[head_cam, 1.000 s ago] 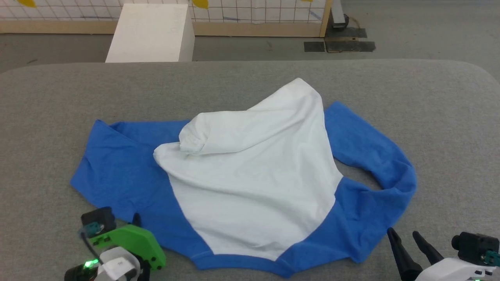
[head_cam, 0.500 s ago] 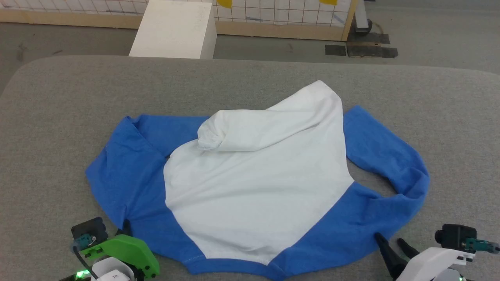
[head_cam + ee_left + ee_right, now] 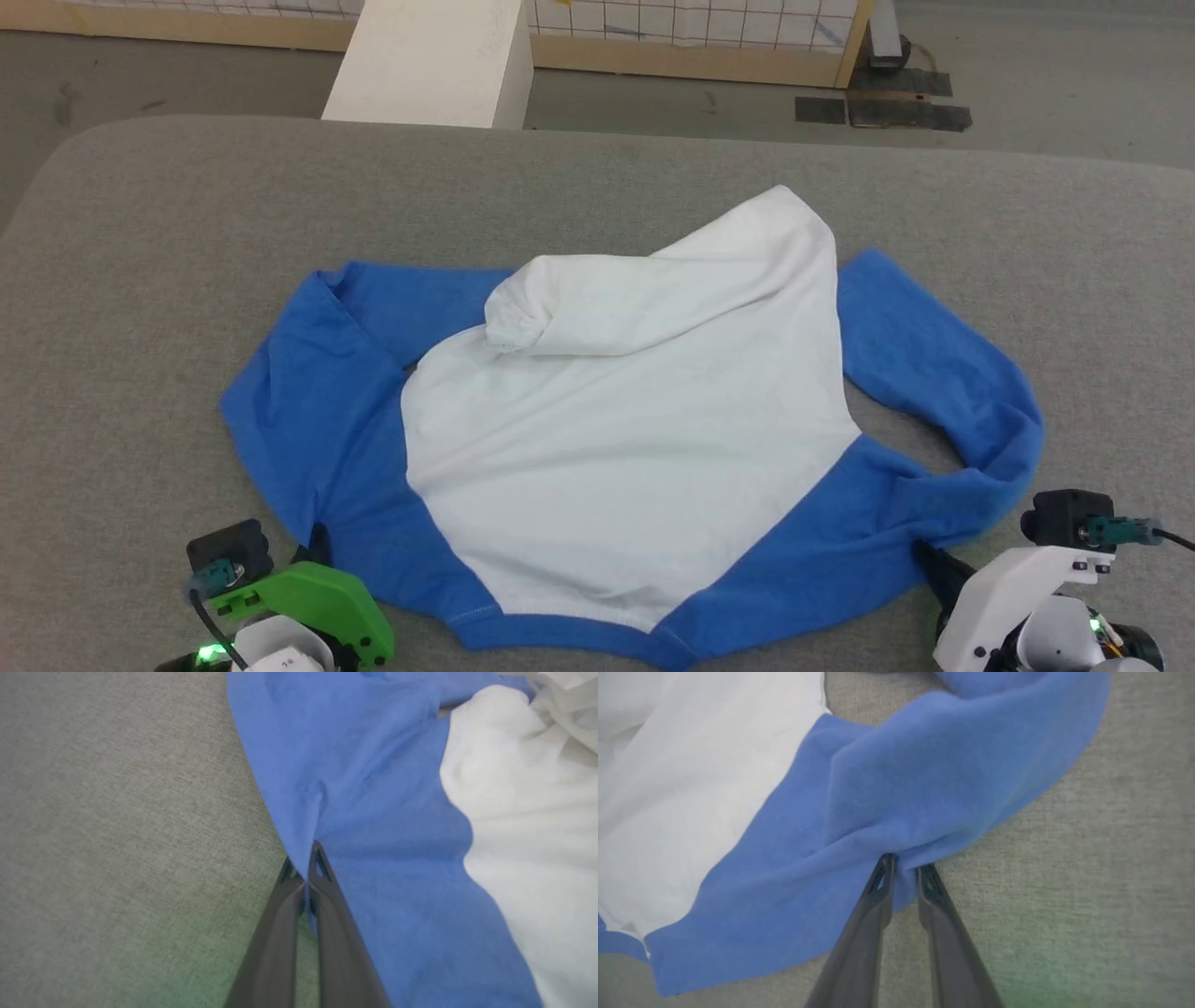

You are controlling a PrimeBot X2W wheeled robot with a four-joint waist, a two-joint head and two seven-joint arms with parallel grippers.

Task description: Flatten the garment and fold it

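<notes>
The garment point(image 3: 607, 448), a T-shirt with a white body and blue sleeves, lies crumpled on the grey padded table point(image 3: 140, 280), its white part bunched toward the back. At the lower left my left gripper point(image 3: 317, 543) is shut on the blue edge; in the left wrist view its fingertips point(image 3: 317, 856) pinch a ridge of the blue cloth point(image 3: 373, 788). My right gripper point(image 3: 926, 557) is at the lower right, against the curled blue sleeve. In the right wrist view it point(image 3: 906, 865) stands nearly shut, a fold of blue cloth point(image 3: 901, 774) pinched between its fingers.
A white box point(image 3: 429, 56) stands on the floor beyond the table's far edge. Behind it runs a wood-framed wire-grid fence point(image 3: 700, 51). Dark patches of tape point(image 3: 887, 107) lie on the floor at the back right. Bare grey table surrounds the shirt on all sides.
The head camera has shifted. My right gripper has gone down and to the left from above bare table to the blue sleeve edge and closed on it from wide open. The left gripper keeps its grip.
</notes>
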